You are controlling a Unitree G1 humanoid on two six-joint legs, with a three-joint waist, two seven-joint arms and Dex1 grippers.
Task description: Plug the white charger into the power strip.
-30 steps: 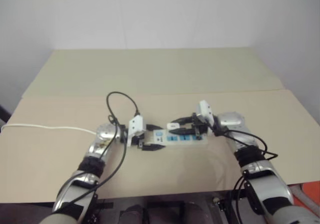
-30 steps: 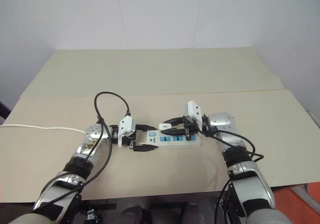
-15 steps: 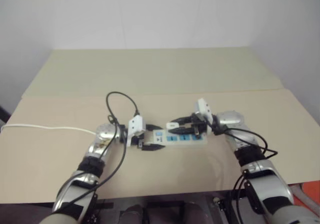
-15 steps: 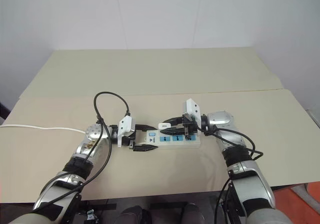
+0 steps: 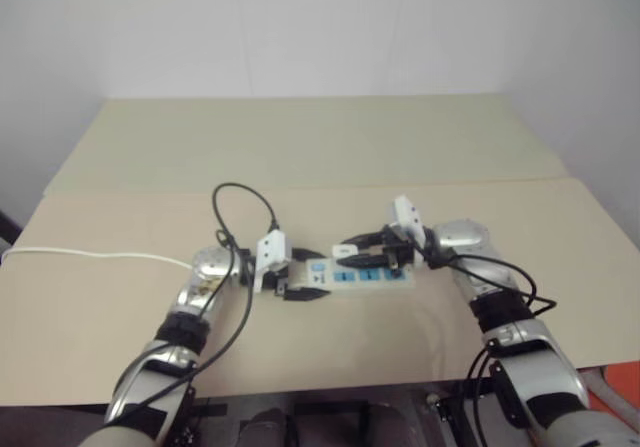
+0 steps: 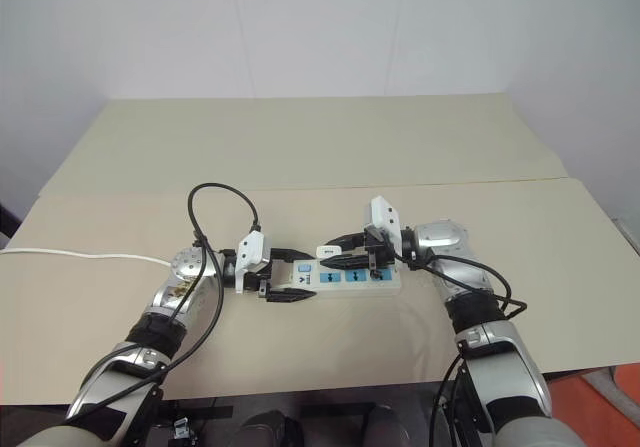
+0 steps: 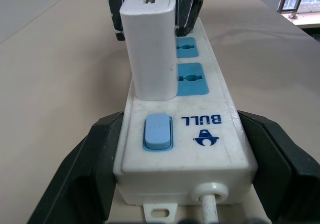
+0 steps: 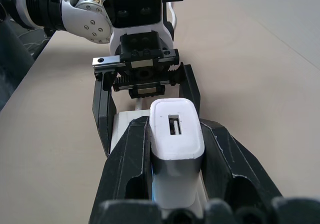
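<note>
Here, from the left eye view, the long flat white plastic power strip (image 5: 360,275) with blue socket faces lies on the beige tabletop (image 5: 320,337), near its middle. The left gripper (image 5: 310,279) is clamped on the strip's switch end, one black finger on each long side. The right gripper (image 5: 350,253) reaches in from the opposite end and is closed on the small white rounded-cube charger (image 5: 343,251), which stands over the strip. A thin white cord (image 5: 90,256) trails toward the table's left edge.

The left wrist view adds detail: the charger (image 7: 150,46) stands upright on the socket nearest the blue rocker switch (image 7: 157,132), its base touching the strip's face (image 7: 210,134); two blue sockets beyond it stay bare. Whether its pins are fully seated cannot be told.

The right wrist view shows the charger's top face with a slot (image 8: 176,134), pinched between black fingers (image 8: 225,154), and the left gripper (image 8: 145,108) straight ahead.

The right eye view shows a second, paler table (image 6: 300,137) butted against the far edge, and plain white walls (image 6: 300,27) beyond.
</note>
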